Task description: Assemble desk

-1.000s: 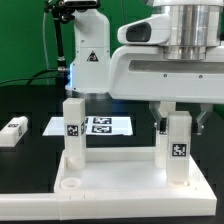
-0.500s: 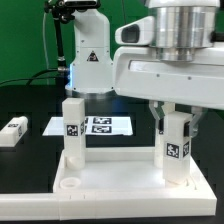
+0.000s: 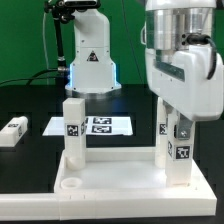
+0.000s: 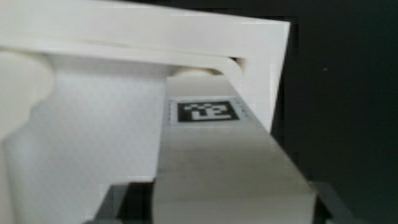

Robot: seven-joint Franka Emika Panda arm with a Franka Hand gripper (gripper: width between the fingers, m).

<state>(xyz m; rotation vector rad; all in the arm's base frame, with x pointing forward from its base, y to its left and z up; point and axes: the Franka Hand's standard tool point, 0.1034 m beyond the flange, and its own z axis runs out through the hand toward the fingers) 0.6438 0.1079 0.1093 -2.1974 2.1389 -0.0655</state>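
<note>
The desk panel [image 3: 110, 175] lies flat at the front, white with a raised rim and a round socket at its near corner on the exterior view's left. One white tagged leg [image 3: 72, 128] stands upright in the panel on the exterior view's left. A second leg [image 3: 179, 152] stands upright on the exterior view's right. My gripper [image 3: 176, 126] comes down over this second leg and is shut on its upper part. In the wrist view the leg [image 4: 222, 150] with its tag runs between my dark fingers [image 4: 121, 203] down to the panel [image 4: 107, 95].
A third white leg [image 3: 12, 132] lies loose on the black table at the exterior view's far left. The marker board [image 3: 95, 125] lies flat behind the panel. The robot base [image 3: 88, 50] stands at the back.
My gripper has turned about its vertical axis over the leg on the exterior view's right, from broadside to narrow. The leg has stayed upright in place.
</note>
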